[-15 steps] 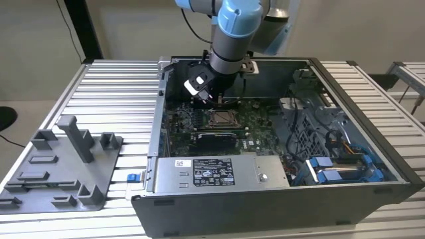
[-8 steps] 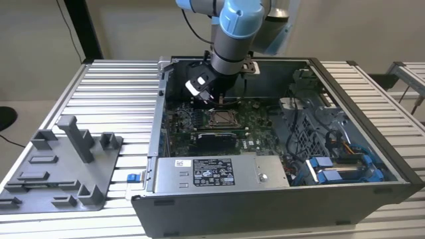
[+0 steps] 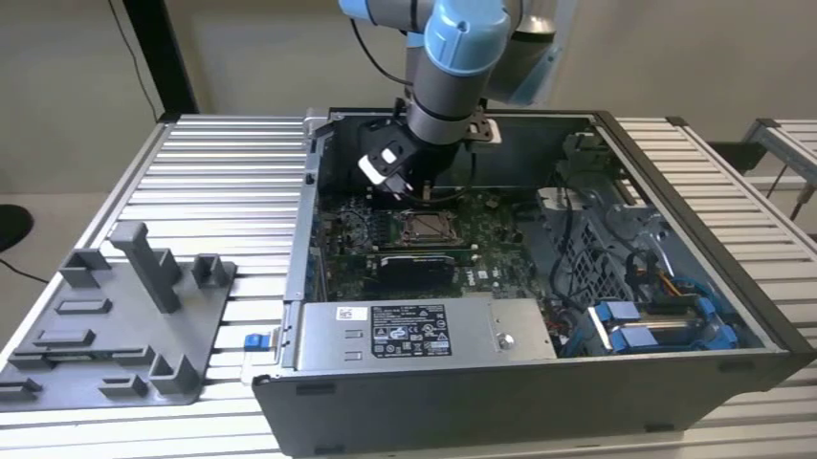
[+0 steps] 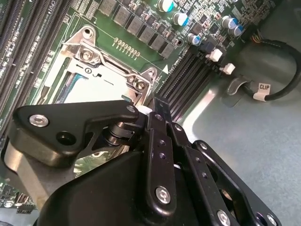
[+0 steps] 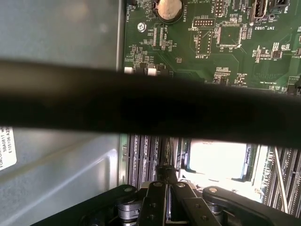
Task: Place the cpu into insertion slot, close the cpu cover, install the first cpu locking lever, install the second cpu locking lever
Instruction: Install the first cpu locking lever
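The gripper hangs low over the motherboard, just beside the insertion slot — cpu cover seems to lie flat; jaws in view, closed.

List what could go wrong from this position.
1. The gripper hangs close above the insertion slot; a skewed descent might scrape its silvery metal rim.
2. The black cable lies near the gripper's linkage and might snag on a sideways move.
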